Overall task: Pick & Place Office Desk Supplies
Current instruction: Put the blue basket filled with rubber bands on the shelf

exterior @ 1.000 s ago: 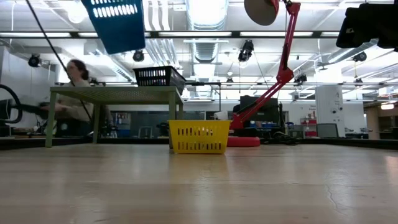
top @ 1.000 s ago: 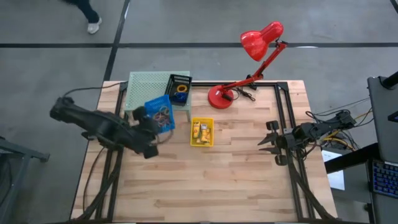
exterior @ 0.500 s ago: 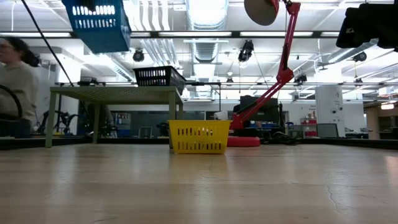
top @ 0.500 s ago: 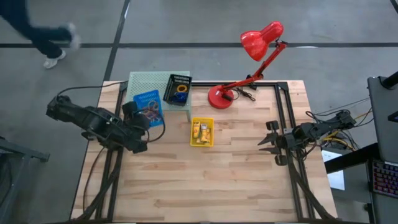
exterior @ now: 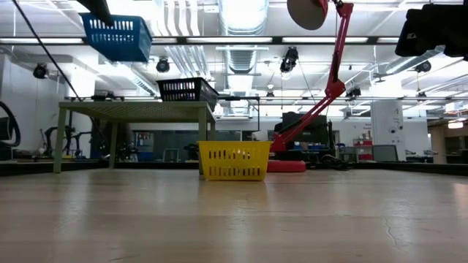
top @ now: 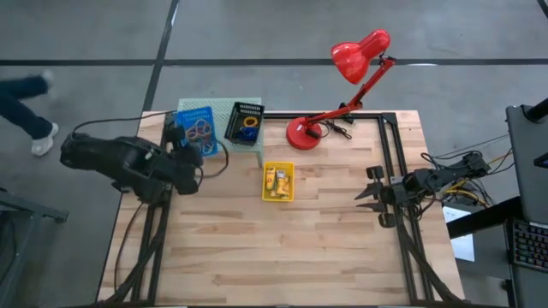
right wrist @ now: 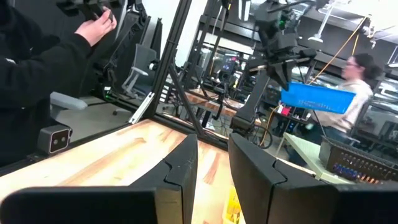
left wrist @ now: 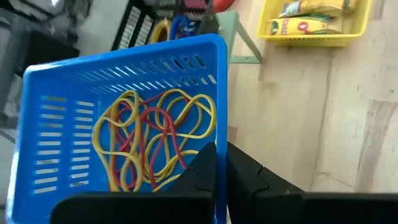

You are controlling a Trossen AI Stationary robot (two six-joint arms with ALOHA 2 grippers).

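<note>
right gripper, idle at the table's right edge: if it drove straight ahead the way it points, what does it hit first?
Probably the yellow basket. The right gripper points across the table toward the left arm's side, and the basket lies roughly in that line. The gripper's height is unclear, so it might pass above the basket.

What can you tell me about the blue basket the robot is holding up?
The blue basket is a small rectangular bin that looks like plastic, with slotted walls and a solid floor. Yellow and red rubber bands lie tangled inside it. The left pincer is shut on its rim, holding it in the air, slightly tilted, over the left end of the pale green shelf. In the low view it hangs clear above the shelf top, touching nothing but the pincer.
</note>
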